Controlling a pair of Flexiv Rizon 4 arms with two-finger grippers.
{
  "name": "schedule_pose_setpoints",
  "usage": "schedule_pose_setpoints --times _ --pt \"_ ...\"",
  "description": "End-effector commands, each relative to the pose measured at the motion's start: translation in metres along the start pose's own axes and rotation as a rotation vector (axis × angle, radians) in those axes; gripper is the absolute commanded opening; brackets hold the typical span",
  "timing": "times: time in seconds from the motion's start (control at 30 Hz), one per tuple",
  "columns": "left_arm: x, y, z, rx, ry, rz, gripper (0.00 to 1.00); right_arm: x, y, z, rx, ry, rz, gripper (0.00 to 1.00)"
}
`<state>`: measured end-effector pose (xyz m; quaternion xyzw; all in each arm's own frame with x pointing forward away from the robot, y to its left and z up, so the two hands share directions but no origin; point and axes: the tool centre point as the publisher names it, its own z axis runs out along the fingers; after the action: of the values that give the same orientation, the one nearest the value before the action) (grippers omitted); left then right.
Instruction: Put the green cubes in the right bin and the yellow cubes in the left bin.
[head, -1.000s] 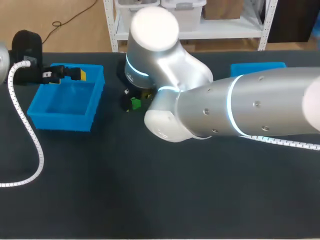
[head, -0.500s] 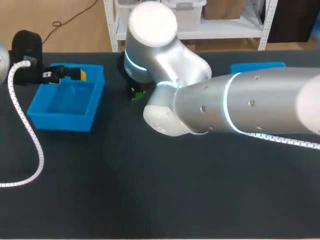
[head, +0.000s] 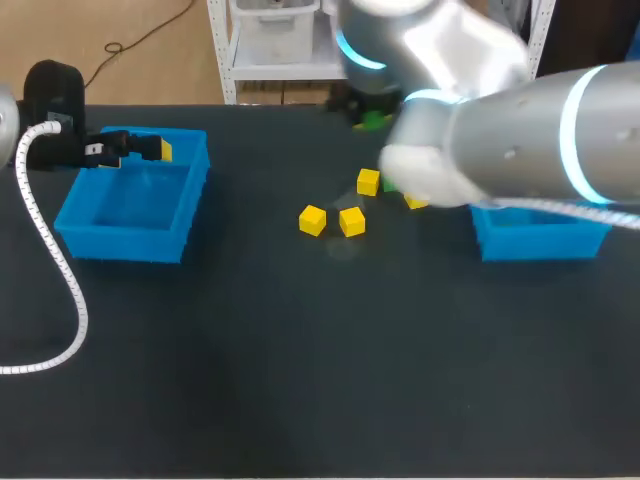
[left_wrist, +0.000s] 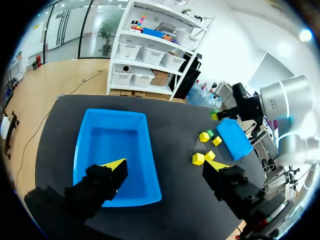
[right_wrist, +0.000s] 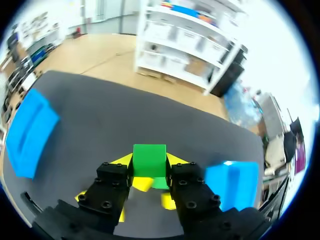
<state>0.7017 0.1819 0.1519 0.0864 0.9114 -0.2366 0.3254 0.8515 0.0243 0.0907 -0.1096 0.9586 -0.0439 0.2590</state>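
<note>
Two left fingers (left_wrist: 102, 180) hang spread and empty above the left bin (head: 78, 222); four yellow cubes (head: 351, 221) sit on the table (head: 300, 350); right fingers (right_wrist: 112, 182) clench a green cube (right_wrist: 149, 160), well short of the right bin (head: 540, 243), so early release would miss.

My left arm (head: 50, 90) is tucked in at the far left edge, and the left gripper (left_wrist: 165, 166) sticks out toward the middle with its fingers spread wide apart. My right arm (head: 530, 140) comes in from the right, big silver elbow up high, reaching to the far middle. The right gripper (right_wrist: 150, 162) is clamped on a green cube (right_wrist: 149, 152), one yellow tip on each side.
</note>
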Motion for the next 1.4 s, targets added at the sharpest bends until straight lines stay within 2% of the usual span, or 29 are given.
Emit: schedule_pose_setpoints --times 0.03,0.23,0.5,0.7,0.9,0.93,0.97,1.0,1.27,1.4 --pt "0.002 0.002 0.000 0.011 -0.008 0.002 1.00 0.029 -0.068 -0.048 0.027 -0.167 0.075 0.00" --pt "0.002 0.002 0.000 0.011 -0.008 0.002 1.00 0.049 -0.116 -0.038 0.084 -0.129 0.201 0.00" --pt "0.002 0.002 0.000 0.011 -0.008 0.002 1.00 0.084 -0.160 -0.025 0.139 -0.051 0.327 0.00" --pt "0.002 0.002 0.000 0.011 -0.008 0.002 1.00 0.101 -0.167 -0.013 0.145 -0.010 0.368 0.00" --pt "0.002 0.002 0.000 0.011 -0.008 0.002 1.00 0.104 -0.166 -0.001 0.150 0.026 0.359 0.00" --pt "0.002 0.002 0.000 0.011 -0.008 0.002 1.00 0.103 -0.166 0.000 0.147 0.032 0.356 0.09" --pt "0.002 0.002 0.000 0.011 -0.008 0.002 1.00 0.102 -0.165 0.000 0.145 0.036 0.351 0.42" --pt "0.002 0.002 0.000 0.011 -0.008 0.002 1.00 0.101 -0.165 0.001 0.146 0.037 0.350 1.00" --pt "0.002 0.002 0.000 0.011 -0.008 0.002 1.00 0.098 -0.172 0.001 0.166 0.037 0.357 1.00" --pt "0.002 0.002 0.000 0.011 -0.008 0.002 1.00 0.079 -0.176 -0.012 0.154 -0.041 0.287 1.00"
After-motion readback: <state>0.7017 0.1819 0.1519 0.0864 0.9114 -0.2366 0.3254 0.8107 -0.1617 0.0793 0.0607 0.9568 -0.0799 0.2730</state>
